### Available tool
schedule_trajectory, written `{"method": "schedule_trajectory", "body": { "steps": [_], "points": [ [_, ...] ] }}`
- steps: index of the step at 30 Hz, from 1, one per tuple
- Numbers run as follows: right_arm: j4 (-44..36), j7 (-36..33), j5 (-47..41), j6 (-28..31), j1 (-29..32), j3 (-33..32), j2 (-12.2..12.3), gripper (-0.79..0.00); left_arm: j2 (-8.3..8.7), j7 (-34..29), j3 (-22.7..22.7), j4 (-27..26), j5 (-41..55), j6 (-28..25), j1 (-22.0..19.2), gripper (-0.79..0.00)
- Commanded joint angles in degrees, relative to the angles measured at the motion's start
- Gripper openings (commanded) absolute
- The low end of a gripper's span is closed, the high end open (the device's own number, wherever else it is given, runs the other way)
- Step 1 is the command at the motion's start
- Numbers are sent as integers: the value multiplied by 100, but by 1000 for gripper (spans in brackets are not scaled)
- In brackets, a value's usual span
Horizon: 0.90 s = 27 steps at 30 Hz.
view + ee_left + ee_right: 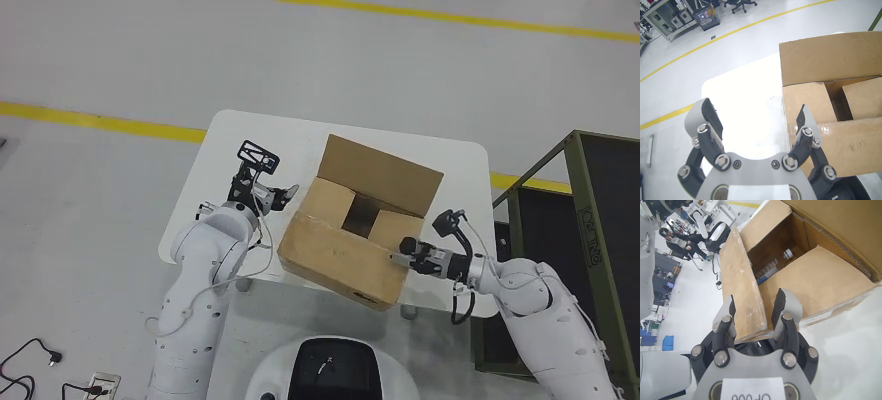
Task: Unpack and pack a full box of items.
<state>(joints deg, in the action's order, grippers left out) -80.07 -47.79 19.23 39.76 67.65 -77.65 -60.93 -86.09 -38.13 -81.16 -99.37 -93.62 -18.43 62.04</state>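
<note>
Top view: one cardboard box (330, 250), set askew from the middle to the near edge of the white table (240, 135). Its far long flap (385, 170) is raised and its short flaps (810, 283) are folded inward, with a gap open at the centre. Contents, by the right wrist view: a clear bottle (772, 266) with a white cap, lying on the box floor; anything under the short flaps is hidden. Right gripper (756, 296), at the box's near right corner: jaws about half open, astride the end of the taped near flap (742, 281), one finger to each face, nothing clamped. It is placed, in my judgement, to nip that flap and swing it clear. Left gripper (755, 106), over the table's left side just beside the box's left end: jaws wide, holding nothing. It is probably placed to steady the box or take the left short flap.
</note>
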Motion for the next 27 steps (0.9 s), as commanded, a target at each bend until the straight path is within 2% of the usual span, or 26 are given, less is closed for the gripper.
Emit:
{"method": "schedule_trajectory", "body": {
  "steps": [1,6,7,8,9,10,21,27],
  "points": [
    [-32,-28,-67,22,-1,24,9,-357,12,5,13,14,-6,-2,-9,0],
    [-170,-134,-237,67,37,71,38,-486,34,19,69,67,21,5,-61,0],
    [-190,-153,-243,74,44,80,45,-576,38,27,80,77,24,9,-70,0],
    [-204,-156,-253,69,52,85,51,-619,42,34,90,90,40,10,-79,0],
    [-221,-164,-249,68,59,93,57,-736,46,38,98,102,48,11,-89,0],
    [-236,-174,-223,62,60,96,64,-785,51,39,106,113,54,10,-100,0],
    [-669,335,669,36,12,-161,157,-785,103,66,114,140,162,60,-194,0],
    [-957,683,1613,356,-180,-309,216,-785,131,66,138,109,201,93,-184,0]
  ]
}}
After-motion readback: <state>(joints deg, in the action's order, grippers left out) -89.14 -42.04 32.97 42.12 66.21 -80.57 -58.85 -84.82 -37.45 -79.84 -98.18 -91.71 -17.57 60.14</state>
